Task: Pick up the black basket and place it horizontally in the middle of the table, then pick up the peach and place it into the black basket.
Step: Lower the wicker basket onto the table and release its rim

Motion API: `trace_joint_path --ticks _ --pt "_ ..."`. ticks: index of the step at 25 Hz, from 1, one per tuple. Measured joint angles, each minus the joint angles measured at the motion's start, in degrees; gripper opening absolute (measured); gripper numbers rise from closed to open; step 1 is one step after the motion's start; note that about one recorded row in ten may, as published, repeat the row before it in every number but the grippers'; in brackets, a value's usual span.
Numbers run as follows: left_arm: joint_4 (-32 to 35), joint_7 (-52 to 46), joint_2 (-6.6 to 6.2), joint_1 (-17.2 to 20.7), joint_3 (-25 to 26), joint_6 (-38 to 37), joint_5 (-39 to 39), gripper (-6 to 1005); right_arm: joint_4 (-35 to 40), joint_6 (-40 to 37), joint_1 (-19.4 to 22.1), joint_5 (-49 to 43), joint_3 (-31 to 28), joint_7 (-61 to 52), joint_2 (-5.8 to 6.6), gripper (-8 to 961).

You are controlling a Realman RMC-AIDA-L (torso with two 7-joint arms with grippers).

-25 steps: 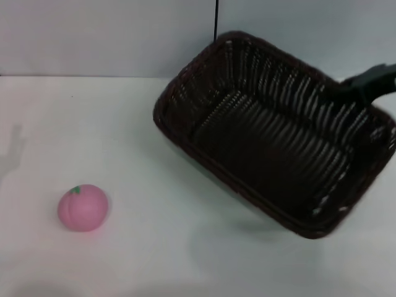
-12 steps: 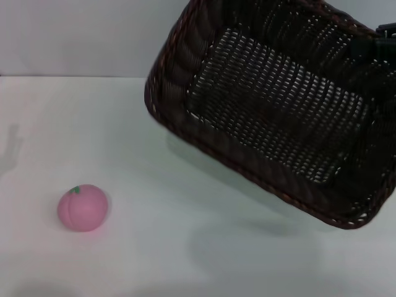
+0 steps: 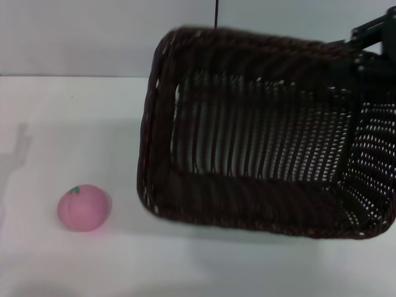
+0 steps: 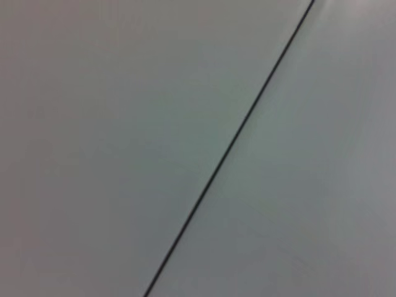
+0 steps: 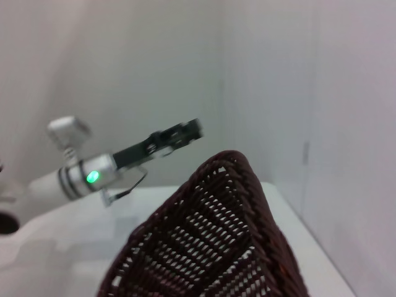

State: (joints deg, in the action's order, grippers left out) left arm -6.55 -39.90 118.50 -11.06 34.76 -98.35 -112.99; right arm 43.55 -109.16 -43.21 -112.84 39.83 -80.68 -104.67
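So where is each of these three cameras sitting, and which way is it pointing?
Head: looks forward and down at the table, the peach and the lifted basket; right gripper at its far corner.
Left wrist: faces a blank wall with one dark line; no body.
Right wrist: looks over the basket's rim toward the parked left gripper.
Shared: the basket.

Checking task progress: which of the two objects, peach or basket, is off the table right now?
The black basket, tilted and carried by the right gripper; the peach sits on the table.

Basket (image 3: 260,133) tilted above table (image 3: 185,266) — centre-right; peach (image 3: 84,208) on table, left
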Motion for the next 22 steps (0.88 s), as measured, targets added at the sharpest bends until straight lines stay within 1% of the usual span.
trace_joint_path --ticks 3,5,8,10,12,22 --pt "-0.19 0.00 -0.02 0.07 -1.37 -0.74 -0.12 721 -0.48 0.61 -0.79 -0.11 2.58 2.76 -1.05 196" --pt "-0.23 0.00 -0.01 -0.06 -2.68 -1.45 -0.20 720 -1.01 2.62 -1.35 -0.70 5.00 4.20 -2.08 200" --pt "-0.66 0.00 0.03 -0.15 -3.58 -1.70 -0.22 718 -2.68 7.27 -2.17 -2.50 7.83 6.07 -3.24 212" --pt "-1.41 0.00 0.04 0.08 -3.87 -1.73 -0.21 716 -3.80 9.19 -2.51 -3.37 8.43 7.75 -3.98 219" --pt "-1.55 0.00 0.05 0.13 -3.91 -1.75 -0.20 715 -4.66 10.32 -2.84 -3.92 8.51 9.04 -4.44 227" --pt "-2.32 0.00 0.15 0.16 -6.72 -1.68 -0.21 708 -5.77 11.62 -3.73 -4.61 9.08 9.74 -4.67 266"
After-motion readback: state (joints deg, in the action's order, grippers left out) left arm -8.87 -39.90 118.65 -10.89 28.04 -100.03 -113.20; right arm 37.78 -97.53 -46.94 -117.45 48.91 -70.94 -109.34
